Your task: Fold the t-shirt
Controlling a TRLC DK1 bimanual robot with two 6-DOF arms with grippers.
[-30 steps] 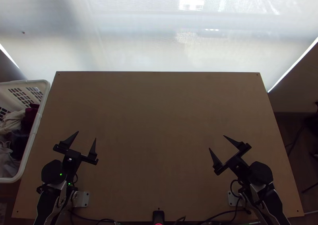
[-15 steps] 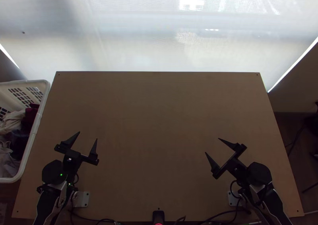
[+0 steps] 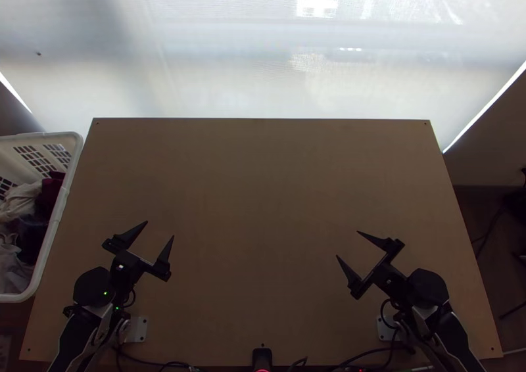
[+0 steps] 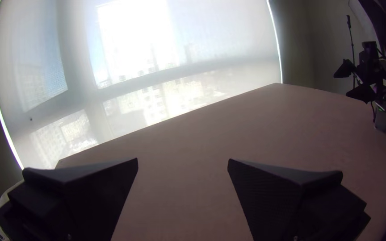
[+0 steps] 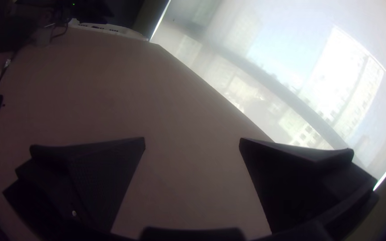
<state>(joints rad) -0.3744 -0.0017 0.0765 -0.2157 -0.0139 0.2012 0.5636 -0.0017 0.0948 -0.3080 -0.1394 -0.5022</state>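
In the top view my left gripper [image 3: 160, 229] stands open over the table's near left part, nothing between its fingers. My right gripper [image 3: 347, 243] is open too, over the near right part, and holds nothing. The left wrist view has the left gripper [image 4: 182, 163] with its two black fingers wide apart, bare table between them. Likewise the right gripper [image 5: 192, 142] in the right wrist view has a wide gap over bare wood. Several cloths, pale [image 3: 21, 202], dark red [image 3: 50, 194] and dark, lie bunched in the basket; I cannot tell whether one is a t-shirt.
A white laundry basket [image 3: 58, 221] stands against the left side of the wooden table [image 3: 263, 188]. Beyond the far edge hangs a bright, translucent window blind [image 3: 230, 63]. Cables [image 3: 368, 355] run along the near edge, beside a small black device [image 3: 262, 357].
The left gripper has moved a little to the right and turned slightly rightward. The right gripper has shifted a little left and nearer to the table's near edge. Both have stayed open.
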